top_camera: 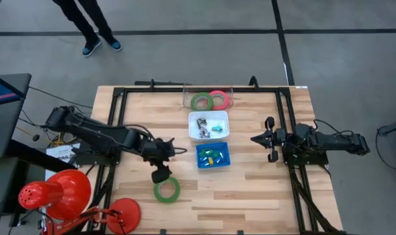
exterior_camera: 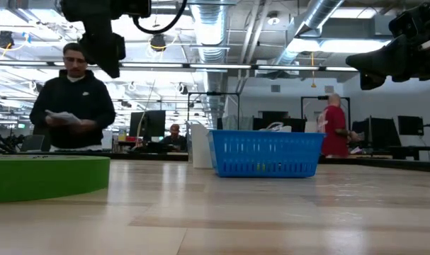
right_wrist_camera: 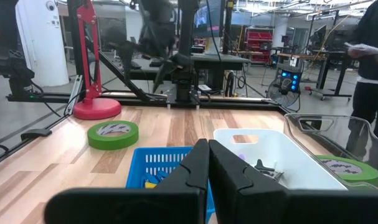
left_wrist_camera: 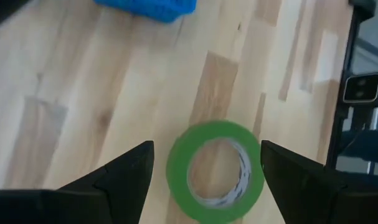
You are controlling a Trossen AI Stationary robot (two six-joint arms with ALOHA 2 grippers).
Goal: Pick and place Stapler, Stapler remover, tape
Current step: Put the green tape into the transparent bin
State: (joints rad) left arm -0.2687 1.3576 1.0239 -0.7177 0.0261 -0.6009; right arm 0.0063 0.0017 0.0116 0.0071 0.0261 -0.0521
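a green tape ring (top_camera: 166, 190) lies flat near the table's (top_camera: 250, 196) near edge, left of centre, with the left gripper (top_camera: 161, 173) above it, fingers spread and empty. in the left wrist view the ring (left_wrist_camera: 215, 163) sits between the two fingers (left_wrist_camera: 123, 174). a blue basket (top_camera: 213, 155) and a white tray (top_camera: 208, 125) occupy the centre; a second green ring (top_camera: 201, 101) and a pink-red ring (top_camera: 218, 99) rest in a clear bin (top_camera: 231, 96) at the far edge. the right gripper (top_camera: 256, 139), clenched on nothing, hangs toward the right edge. the high, low and right wrist views show a person (exterior_camera: 73, 99) beyond the table.
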